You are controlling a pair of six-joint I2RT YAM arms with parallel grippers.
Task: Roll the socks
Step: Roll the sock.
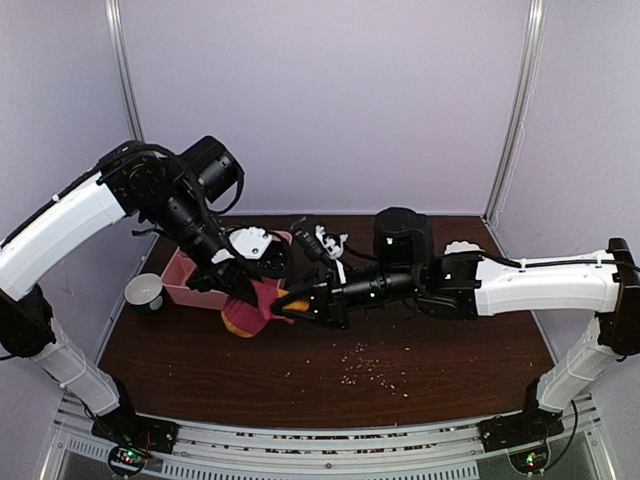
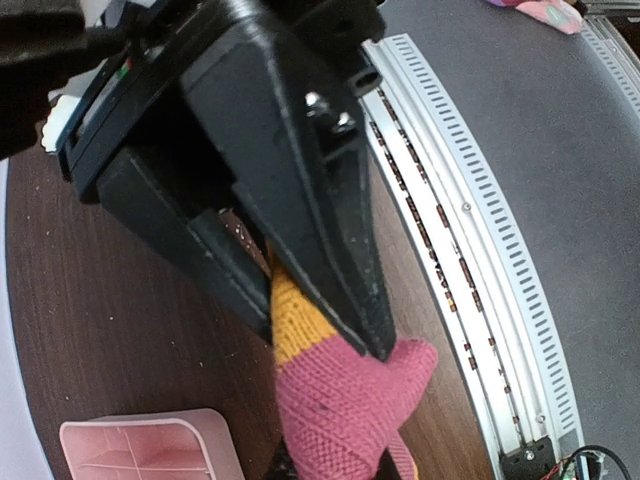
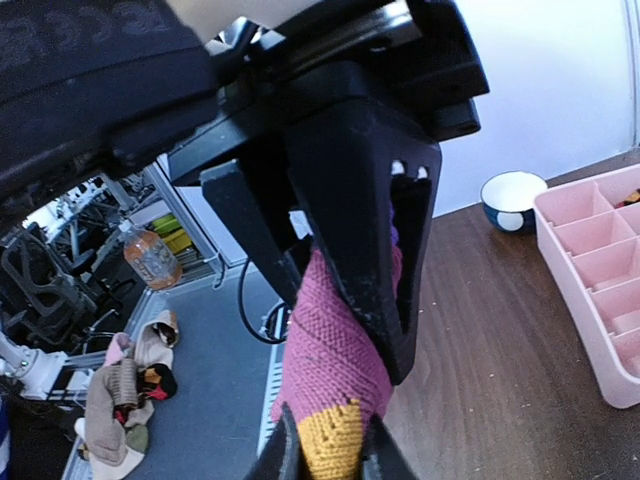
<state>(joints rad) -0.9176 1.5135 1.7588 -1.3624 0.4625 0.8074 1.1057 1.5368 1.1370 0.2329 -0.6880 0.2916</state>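
Overhead, you see the socks (image 1: 248, 318) bunched at 9 o'clock of the table's middle: ribbed knit, dark red with an orange band. The bundle hangs well clear of the wood. Your left gripper (image 1: 247, 292) pinches it from 11 o'clock; your right gripper (image 1: 288, 305) clamps it from 3 o'clock, both with fingers pressed into the fabric. The table (image 1: 450, 370) is dark brown, with pale crumbs (image 1: 372, 366) at 4 o'clock of the socks, and lilac walls (image 1: 330, 100) enclose it. A pink tray (image 1: 180, 272) sits just beside the socks at 10 o'clock, a bowl (image 1: 145, 292) at the tray's 9 o'clock. The widest stretch of tabletop runs from 3 to 6 o'clock, ending at the slotted metal rail (image 1: 330, 445).
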